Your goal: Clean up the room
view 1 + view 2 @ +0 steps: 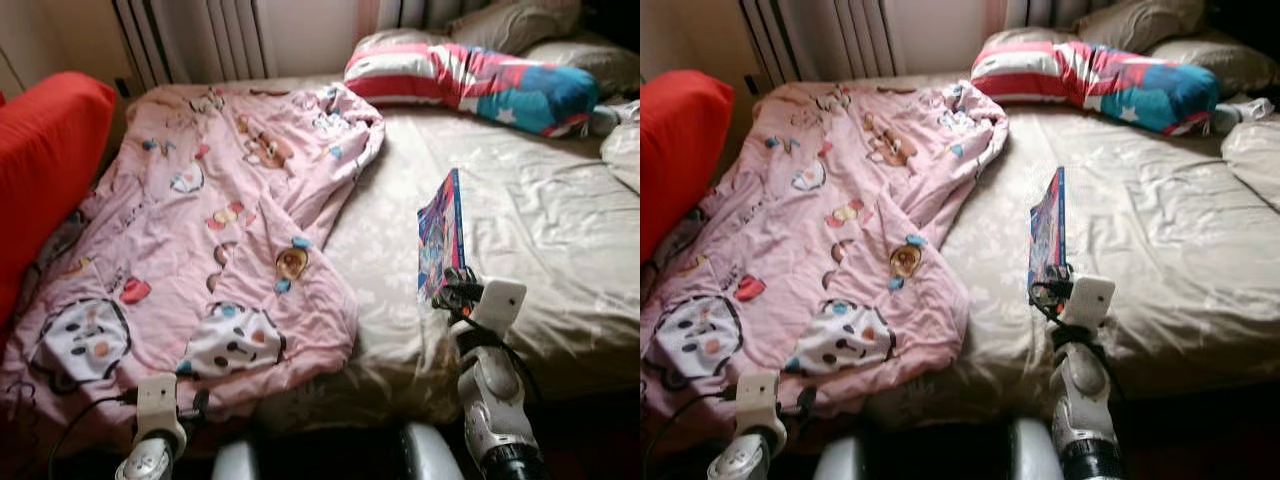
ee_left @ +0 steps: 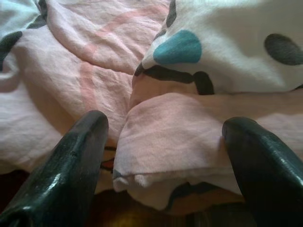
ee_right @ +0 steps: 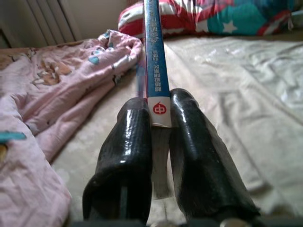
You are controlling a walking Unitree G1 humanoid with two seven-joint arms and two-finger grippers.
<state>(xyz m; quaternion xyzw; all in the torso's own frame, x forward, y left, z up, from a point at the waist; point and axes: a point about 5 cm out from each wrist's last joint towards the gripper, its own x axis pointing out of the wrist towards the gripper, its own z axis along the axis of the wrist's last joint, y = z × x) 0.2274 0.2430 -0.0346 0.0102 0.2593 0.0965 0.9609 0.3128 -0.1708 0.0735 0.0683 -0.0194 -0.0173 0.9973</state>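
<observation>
Pinching book point(image 3: 155, 71) by its spine in right gripper point(image 3: 161, 123) — thin grip, may twist loose; left gripper point(image 2: 165, 156) spread over pink blanket point(image 1: 200, 220)

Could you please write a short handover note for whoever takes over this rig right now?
Right gripper: shut on the book, holding it by its spine end, stood on edge over the beige sheet.
Left gripper: open, fingers either side of a fold at the near edge of the pink blanket, not closed on it.
Things: the blanket lies rumpled over the left half of the bed; the striped star pillow is at the head; a red cushion is to the left.
Done: book picked up.
Left: put the book away, straighten the blanket.
</observation>
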